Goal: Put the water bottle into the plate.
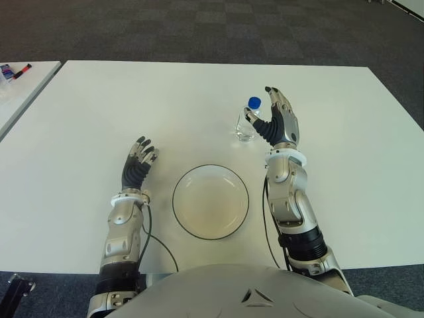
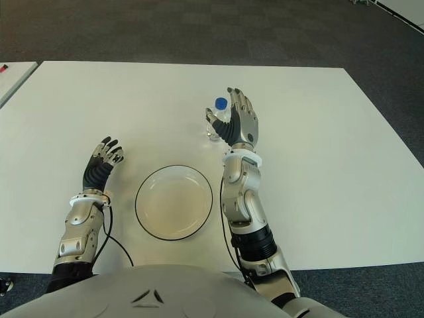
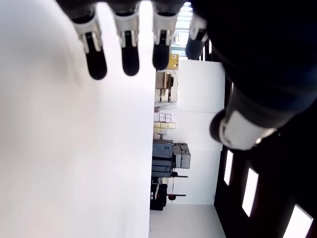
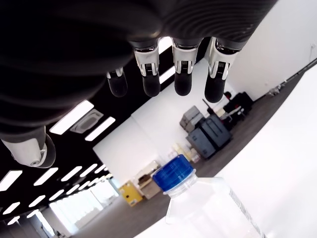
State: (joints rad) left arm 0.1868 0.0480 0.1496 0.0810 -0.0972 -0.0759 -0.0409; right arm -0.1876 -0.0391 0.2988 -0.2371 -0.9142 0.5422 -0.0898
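Note:
A small clear water bottle (image 1: 246,123) with a blue cap (image 4: 173,173) stands upright on the white table (image 1: 86,112), a little beyond the plate. My right hand (image 1: 278,116) is raised just to the right of the bottle, fingers spread and straight, holding nothing; its thumb reaches toward the bottle's side. The right wrist view shows the fingertips (image 4: 181,84) apart from the cap. The white plate (image 1: 211,201) with a dark rim lies near the table's front edge, between my arms. My left hand (image 1: 139,162) shows left of the plate, fingers relaxed and holding nothing.
At the far left stands a second white table (image 1: 20,89) with small objects (image 1: 14,70) on it. Dark carpet (image 1: 199,30) lies beyond the table's far edge. A black cable (image 1: 159,245) runs by my left forearm.

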